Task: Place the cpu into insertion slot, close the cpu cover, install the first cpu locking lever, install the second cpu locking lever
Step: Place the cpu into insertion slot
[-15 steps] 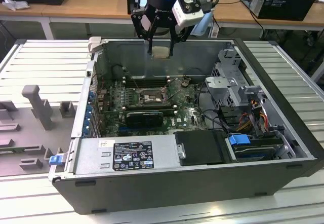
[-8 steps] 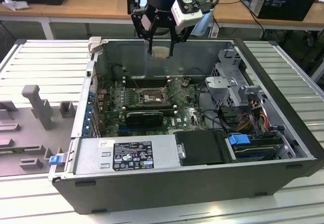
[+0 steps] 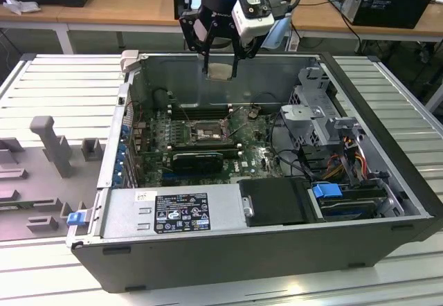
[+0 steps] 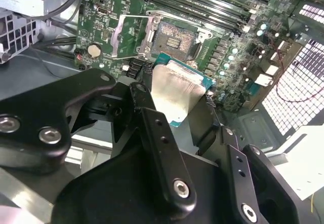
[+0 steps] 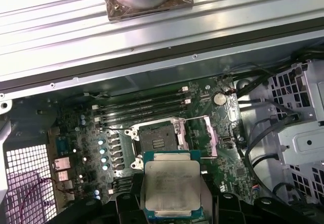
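Claw (image 3: 221,65) around cpu (image 3: 221,72) above case (image 3: 228,247); insertion slot (image 5: 158,139) in first wrist view

The gripper (image 4: 175,102) held the cpu (image 4: 177,95) short of the open insertion slot (image 4: 174,41)
With the slot as the dial's centre and the long memory slots (image 4: 212,3) at twelve o'clock, the cpu hung at six o'clock, pale metal face showing, pinched at two opposite edges between the black fingers (image 4: 154,125). The cpu cover (image 4: 126,36) stood swung open at nine o'clock, a round coin cell (image 4: 93,50) beyond it on the green board (image 4: 238,51). The slot's contact field lay uncovered, the chip not in it
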Controlling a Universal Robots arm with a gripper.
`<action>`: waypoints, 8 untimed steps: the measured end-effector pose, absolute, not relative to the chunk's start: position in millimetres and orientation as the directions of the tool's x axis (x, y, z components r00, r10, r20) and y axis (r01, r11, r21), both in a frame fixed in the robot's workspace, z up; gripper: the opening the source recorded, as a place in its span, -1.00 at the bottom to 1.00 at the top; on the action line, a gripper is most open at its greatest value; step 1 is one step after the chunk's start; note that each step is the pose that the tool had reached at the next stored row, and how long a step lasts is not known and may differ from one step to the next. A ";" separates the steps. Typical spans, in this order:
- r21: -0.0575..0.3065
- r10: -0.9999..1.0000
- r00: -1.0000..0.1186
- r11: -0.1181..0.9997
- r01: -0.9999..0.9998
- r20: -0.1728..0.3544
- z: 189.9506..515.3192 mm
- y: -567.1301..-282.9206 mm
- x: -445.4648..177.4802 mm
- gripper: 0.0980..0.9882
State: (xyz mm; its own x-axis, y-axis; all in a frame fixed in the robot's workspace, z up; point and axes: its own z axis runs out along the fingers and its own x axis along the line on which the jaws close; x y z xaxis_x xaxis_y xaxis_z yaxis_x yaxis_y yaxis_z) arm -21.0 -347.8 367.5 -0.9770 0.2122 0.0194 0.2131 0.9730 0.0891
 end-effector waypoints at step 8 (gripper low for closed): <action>0.089 0.259 -0.966 0.962 0.259 0.019 367.5 -347.9 -21.0 -0.03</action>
State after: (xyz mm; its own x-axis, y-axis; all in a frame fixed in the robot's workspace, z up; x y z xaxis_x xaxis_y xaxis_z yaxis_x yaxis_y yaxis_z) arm -21.0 -347.9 367.5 -0.9658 0.2586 0.0194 0.2592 0.9617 0.0892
